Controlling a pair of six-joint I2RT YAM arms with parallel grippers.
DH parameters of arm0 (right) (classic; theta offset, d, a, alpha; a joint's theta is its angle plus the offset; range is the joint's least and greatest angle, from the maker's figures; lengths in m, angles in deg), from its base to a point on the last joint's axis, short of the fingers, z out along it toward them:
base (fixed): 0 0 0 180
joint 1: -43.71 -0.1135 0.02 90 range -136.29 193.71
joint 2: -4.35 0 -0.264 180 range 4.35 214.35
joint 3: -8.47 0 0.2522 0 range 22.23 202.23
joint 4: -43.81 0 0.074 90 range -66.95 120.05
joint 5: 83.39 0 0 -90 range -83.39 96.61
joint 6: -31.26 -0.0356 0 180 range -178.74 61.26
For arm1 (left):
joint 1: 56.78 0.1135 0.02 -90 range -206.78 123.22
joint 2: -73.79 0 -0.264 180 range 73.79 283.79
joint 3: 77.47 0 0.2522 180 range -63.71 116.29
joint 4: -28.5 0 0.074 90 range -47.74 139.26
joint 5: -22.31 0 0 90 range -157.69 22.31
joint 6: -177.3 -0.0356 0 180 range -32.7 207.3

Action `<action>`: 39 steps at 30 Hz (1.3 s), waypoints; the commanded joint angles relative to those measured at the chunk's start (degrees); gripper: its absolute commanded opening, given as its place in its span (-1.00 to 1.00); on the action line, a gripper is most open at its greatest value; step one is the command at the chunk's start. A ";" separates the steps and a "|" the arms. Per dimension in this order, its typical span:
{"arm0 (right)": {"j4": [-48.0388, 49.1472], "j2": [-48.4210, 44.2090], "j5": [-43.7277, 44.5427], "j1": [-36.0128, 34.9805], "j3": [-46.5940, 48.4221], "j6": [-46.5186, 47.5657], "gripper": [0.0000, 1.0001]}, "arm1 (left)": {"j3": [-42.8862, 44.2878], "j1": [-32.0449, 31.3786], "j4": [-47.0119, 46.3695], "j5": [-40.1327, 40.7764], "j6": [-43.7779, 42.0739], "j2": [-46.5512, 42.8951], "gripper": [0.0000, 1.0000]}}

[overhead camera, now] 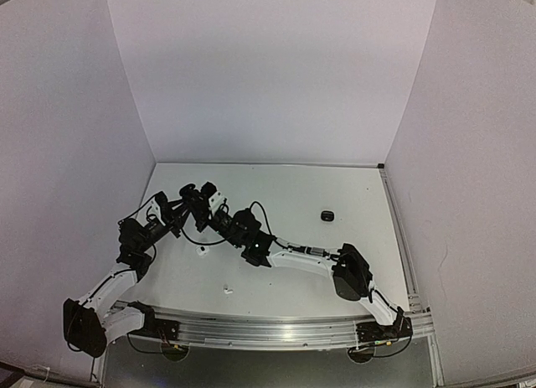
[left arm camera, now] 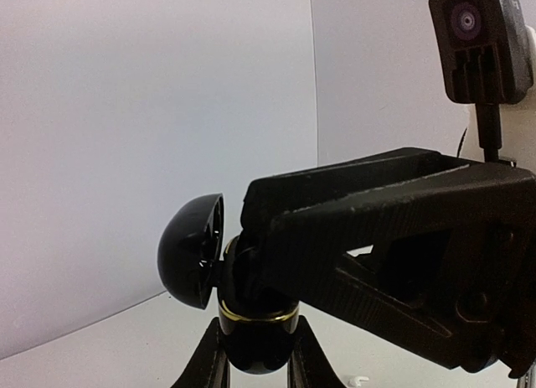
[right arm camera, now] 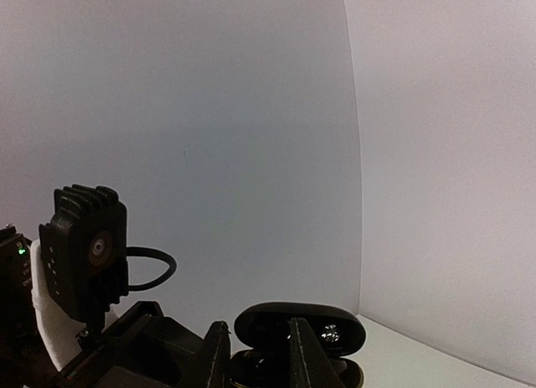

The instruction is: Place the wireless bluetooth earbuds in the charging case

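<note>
My left gripper (left arm camera: 254, 367) is shut on the open black charging case (left arm camera: 255, 342), which has a gold rim and its lid (left arm camera: 191, 250) swung up to the left. My right gripper (right arm camera: 258, 363) reaches down into the case mouth from the right; it fills the left wrist view (left arm camera: 394, 254). In the right wrist view the case lid (right arm camera: 335, 328) stands just behind my narrowly spaced fingertips. A dark glinting shape sits between them; I cannot tell if it is an earbud. In the top view both grippers, left (overhead camera: 186, 195) and right (overhead camera: 208, 195), meet above the table's left middle.
A small white earbud (overhead camera: 226, 290) lies near the front rail; one also shows in the left wrist view (left arm camera: 358, 380). Another small white piece (overhead camera: 202, 251) lies under the arms. A closed black case (overhead camera: 327, 214) sits to the right. White walls enclose three sides.
</note>
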 commanded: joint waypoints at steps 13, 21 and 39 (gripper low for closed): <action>-2.22 -5.64 -3.34 0.25 1.56 1.85 -0.18 | 2.26 -0.17 1.22 -0.85 4.21 -0.02 -1.00; -2.21 -6.65 -3.87 0.30 1.68 2.54 -0.04 | 2.19 -0.17 2.58 -1.23 4.20 -0.03 -1.00; -54.27 -12.28 3.65 6.36 10.51 -22.83 0.12 | 0.18 -0.16 7.58 -22.81 -14.17 0.53 -1.00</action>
